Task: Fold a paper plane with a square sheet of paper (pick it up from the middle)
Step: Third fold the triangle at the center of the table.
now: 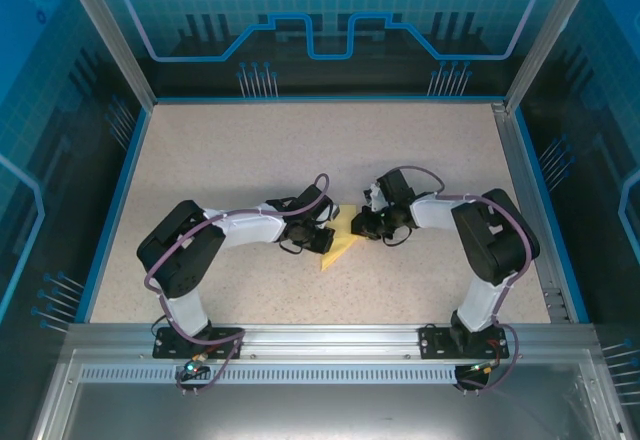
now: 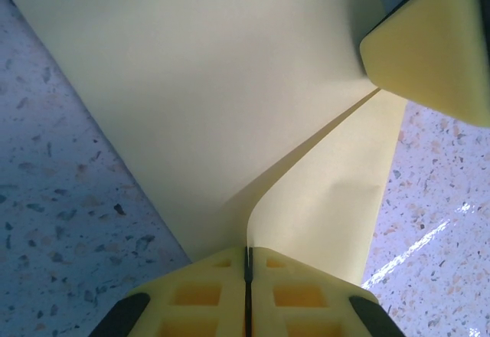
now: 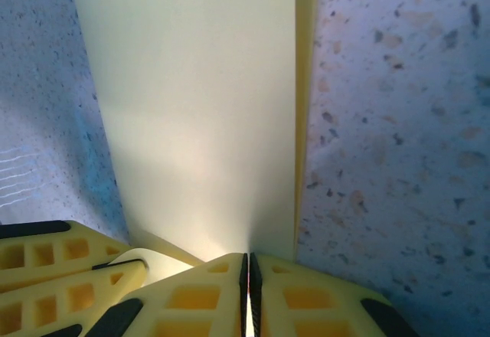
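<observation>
- The square sheet of paper point(image 1: 340, 245), thin, plain and pale yellow, lies near the middle of the speckled beige table point(image 1: 250, 160), a little toward its near edge, between two robot arms.
- The left gripper point(image 2: 246, 264), with yellow ribbed fingers, sits just left of the table's middle. It is pinched tight on the paper, with no gap between the tips.
- The right gripper point(image 3: 246, 264), just right of the table's middle, is slightly open at the sheet, beside an edge where two layers show stacked.
- Done so far, by the look of it: at least one fold. The left wrist view shows a flap lying over a lower layer along a slanting edge. From above, the outline tapers to a point toward the table's near edge and no longer reads as a square.
- Left to do, as I judge it: most of the job. There is no centre ridge, no wings and no slim dart shape yet, so further creases are needed.
- Containers: I can see no tray, box or bin on the table. The paper rests on the bare surface itself.
</observation>
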You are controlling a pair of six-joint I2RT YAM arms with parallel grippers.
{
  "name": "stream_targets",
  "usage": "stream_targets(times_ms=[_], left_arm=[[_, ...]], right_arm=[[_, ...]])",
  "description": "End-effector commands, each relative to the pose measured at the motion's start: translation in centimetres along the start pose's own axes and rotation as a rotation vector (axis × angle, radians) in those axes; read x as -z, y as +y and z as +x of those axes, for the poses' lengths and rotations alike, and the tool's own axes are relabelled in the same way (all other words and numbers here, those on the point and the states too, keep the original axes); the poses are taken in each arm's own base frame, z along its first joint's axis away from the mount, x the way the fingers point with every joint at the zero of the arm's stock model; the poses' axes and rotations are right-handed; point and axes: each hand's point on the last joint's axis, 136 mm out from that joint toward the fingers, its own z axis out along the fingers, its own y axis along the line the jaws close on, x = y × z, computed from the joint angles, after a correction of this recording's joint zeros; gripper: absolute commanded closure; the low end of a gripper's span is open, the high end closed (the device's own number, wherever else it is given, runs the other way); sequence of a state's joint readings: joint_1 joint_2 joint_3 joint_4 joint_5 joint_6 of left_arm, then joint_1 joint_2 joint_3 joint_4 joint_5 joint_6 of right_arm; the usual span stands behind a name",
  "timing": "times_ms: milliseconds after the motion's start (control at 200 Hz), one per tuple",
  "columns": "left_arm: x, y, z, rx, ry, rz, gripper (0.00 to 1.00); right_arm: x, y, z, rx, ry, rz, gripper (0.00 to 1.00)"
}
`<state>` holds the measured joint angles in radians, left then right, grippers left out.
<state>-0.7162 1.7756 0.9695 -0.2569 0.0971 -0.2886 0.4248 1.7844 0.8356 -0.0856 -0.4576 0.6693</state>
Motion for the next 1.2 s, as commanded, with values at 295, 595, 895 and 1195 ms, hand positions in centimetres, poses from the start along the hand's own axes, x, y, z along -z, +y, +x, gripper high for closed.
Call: stream_targets(times_ms=[295, 595, 895, 1195], left_arm=[[0.1, 1.3, 1.1, 0.014, 0.039, -0.048, 0.91], [0.0, 1.2, 1.0, 0.014, 0.038, -0.044, 0.91], [0.2, 1.1, 0.8, 0.008, 0.030, -0.043, 0.90], [2.6, -0.1, -0.9, 0.038, -0.017, -0.022, 0.71]], right_arm=[[2.3, 1.1, -0.1, 0.021, -0.031, 0.004, 0.85], [0.7, 4.3, 1.3, 0.078, 0.019, -0.059, 0.84], [-2.3, 0.1, 3.0, 0.027, 0.073, 0.054, 0.85], [-2.1, -1.2, 3.7, 0.032, 0.083, 0.099, 0.86]])
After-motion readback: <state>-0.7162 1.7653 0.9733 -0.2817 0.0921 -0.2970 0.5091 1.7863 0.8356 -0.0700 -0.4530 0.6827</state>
